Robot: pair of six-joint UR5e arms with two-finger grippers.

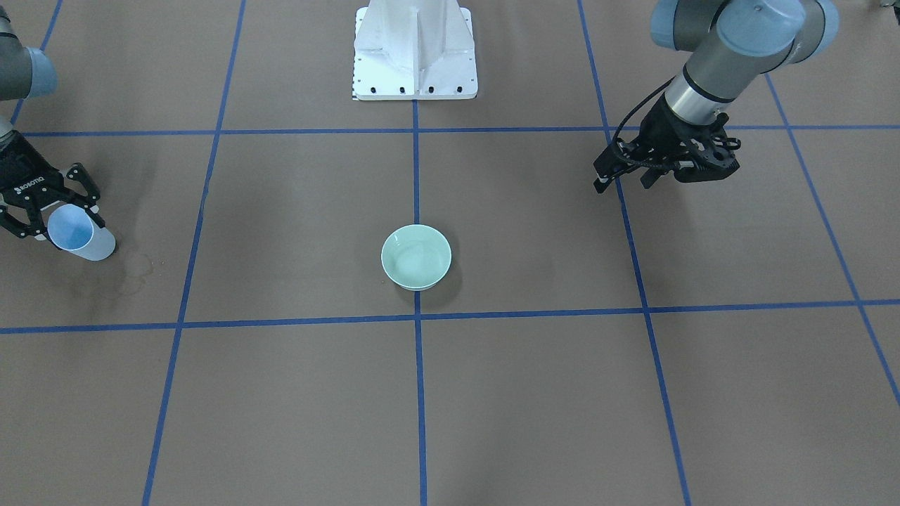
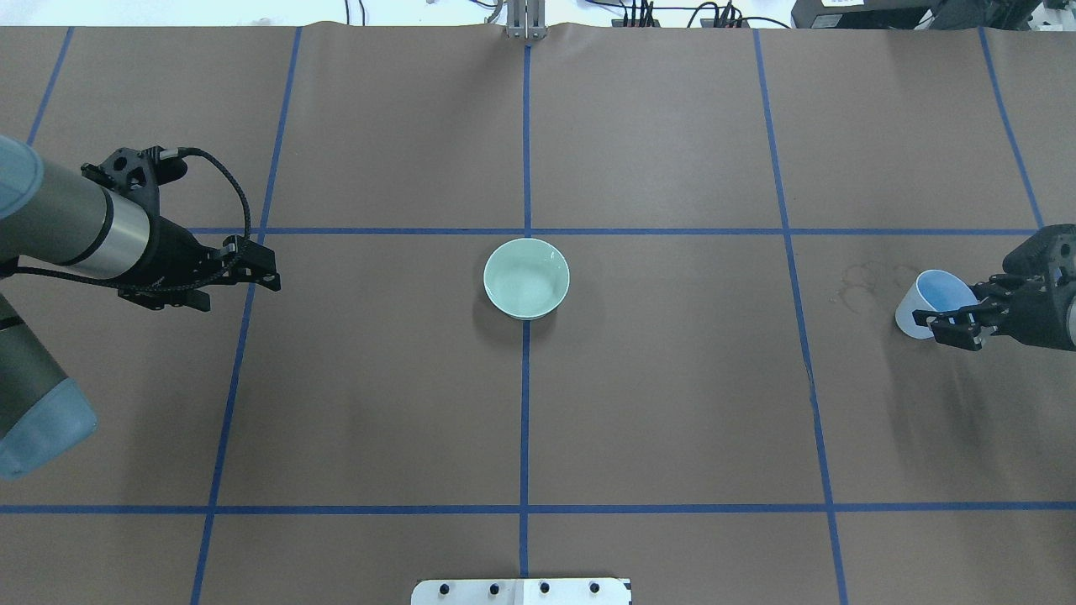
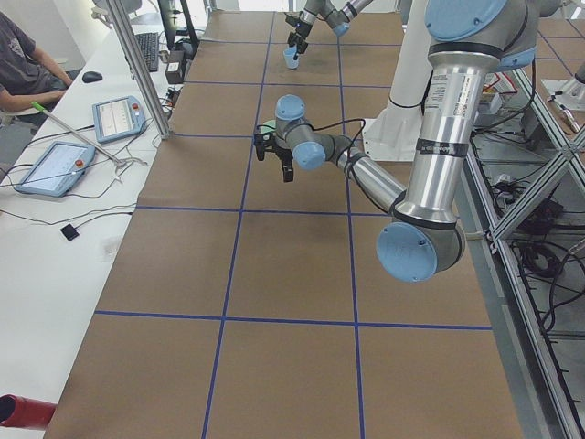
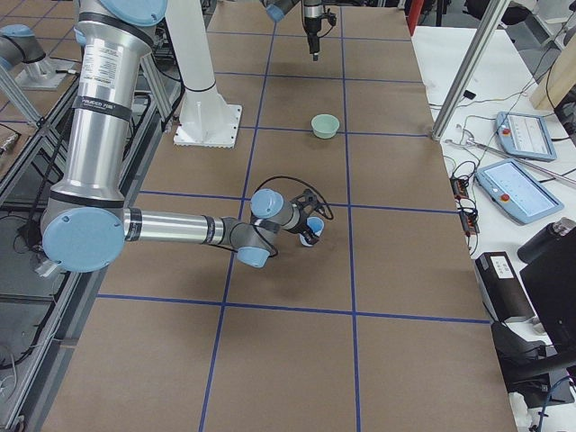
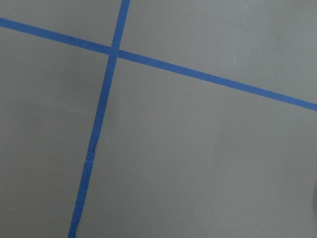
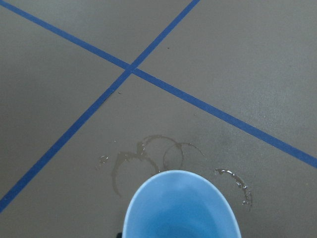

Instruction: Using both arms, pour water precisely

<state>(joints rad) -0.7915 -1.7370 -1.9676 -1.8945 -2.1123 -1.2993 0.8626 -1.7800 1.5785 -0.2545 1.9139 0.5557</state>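
Clamped in the right jaws away from the counter's edges, the light blue plastic cup (image 1: 77,235), water unseen inside, is best carried level, while the left jaws are held apart.

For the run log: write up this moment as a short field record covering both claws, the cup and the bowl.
right claw: shut on the blue cup
left claw: empty, well away from the bowl; open
bowl: light green, on the centre tape line
water: not discernible in cup or bowl
ring stains: wet, beside the cup
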